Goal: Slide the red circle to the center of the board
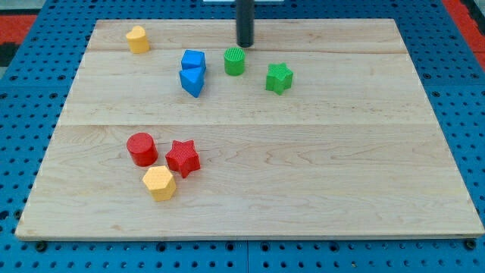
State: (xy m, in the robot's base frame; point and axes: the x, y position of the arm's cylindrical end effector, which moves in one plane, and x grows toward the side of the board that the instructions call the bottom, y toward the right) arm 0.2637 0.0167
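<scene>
Nearest me there's a yellow hexagon (159, 183), with a red star (183, 158) just above it. The red circle (142, 149) sits right beside that star, low on the view's left of the table (341, 189). It's a squat, plain red cylinder, flat top, well off center. Further back are two blue blocks (192, 73), a green cylinder (235, 61), a green star (279, 78) and a yellow block (137, 39). No fingers here, just my tip (245, 45) at the far edge, holding nothing, moving clear of everything.
</scene>
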